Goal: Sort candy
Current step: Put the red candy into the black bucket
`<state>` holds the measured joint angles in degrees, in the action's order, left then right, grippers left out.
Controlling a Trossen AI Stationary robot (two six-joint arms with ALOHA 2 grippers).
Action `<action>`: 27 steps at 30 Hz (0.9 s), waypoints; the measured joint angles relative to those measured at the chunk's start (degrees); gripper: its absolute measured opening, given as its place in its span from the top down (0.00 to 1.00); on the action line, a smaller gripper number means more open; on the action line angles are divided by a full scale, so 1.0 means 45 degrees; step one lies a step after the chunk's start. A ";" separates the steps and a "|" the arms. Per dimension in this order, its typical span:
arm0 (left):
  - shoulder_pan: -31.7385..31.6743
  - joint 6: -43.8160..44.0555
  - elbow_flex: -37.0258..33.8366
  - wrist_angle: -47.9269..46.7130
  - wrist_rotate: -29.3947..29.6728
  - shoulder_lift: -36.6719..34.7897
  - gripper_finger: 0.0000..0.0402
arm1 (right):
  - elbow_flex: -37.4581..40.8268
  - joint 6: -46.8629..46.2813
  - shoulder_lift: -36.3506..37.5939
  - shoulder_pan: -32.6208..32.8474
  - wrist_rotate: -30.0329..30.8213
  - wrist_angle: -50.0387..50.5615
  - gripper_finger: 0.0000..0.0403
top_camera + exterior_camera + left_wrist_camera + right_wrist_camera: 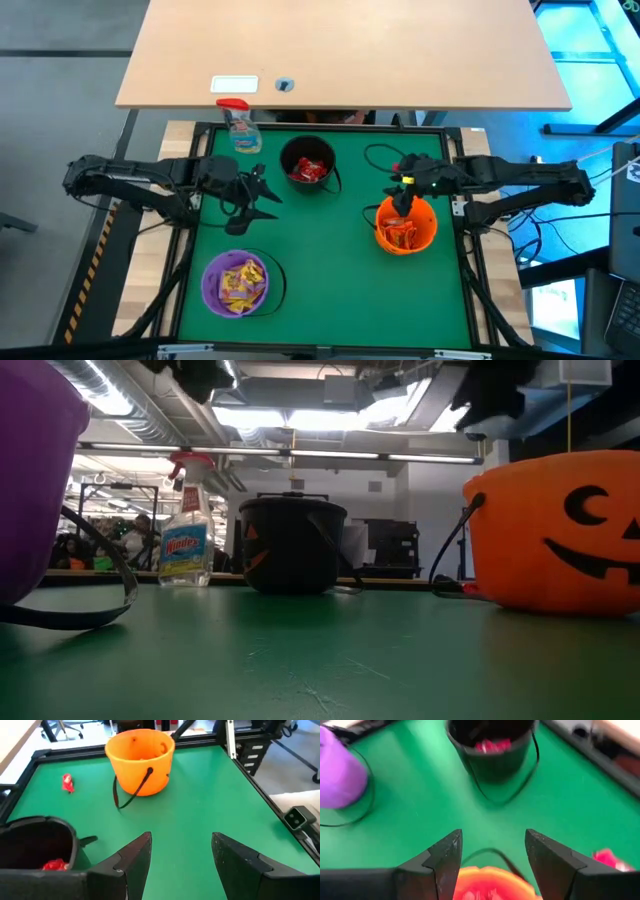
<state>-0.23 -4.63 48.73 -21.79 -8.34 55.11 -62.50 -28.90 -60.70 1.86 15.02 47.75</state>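
Hovering with fingers spread and empty, the right pincer [404,200] hung over the orange bucket [405,228] of candy [401,236]. The left pincer [262,196], also open, held nothing beside the black bucket [308,166]. The spray bottle [186,542] read "Windex".

Left gripper [268,198] hangs with fingers apart; right gripper [403,203] likewise spread

A matt green mat [330,260] is laid between pale wooden side boards [150,270]. Beside the clear plastic spray bottle [241,127], glossy red candy [309,170] is held in a smooth black plastic bucket [331,172]. The orange bucket [142,767] is seen as smooth plastic too.
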 joint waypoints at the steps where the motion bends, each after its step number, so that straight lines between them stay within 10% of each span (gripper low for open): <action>1: -0.0174 0.0050 -0.0048 0.0034 -0.0127 0.0000 0.51 | 0.0191 -0.0432 0.0021 -0.0002 -0.0021 0.0090 0.46; 27: -0.1212 0.0327 -0.0181 -0.0646 -0.0721 0.0000 0.51 | 0.0988 -0.1327 0.0119 -0.0035 0.1044 0.2250 0.46</action>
<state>-5.68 -3.15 47.92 -24.70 -11.58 55.11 -58.05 -34.87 -60.16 1.70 19.71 57.88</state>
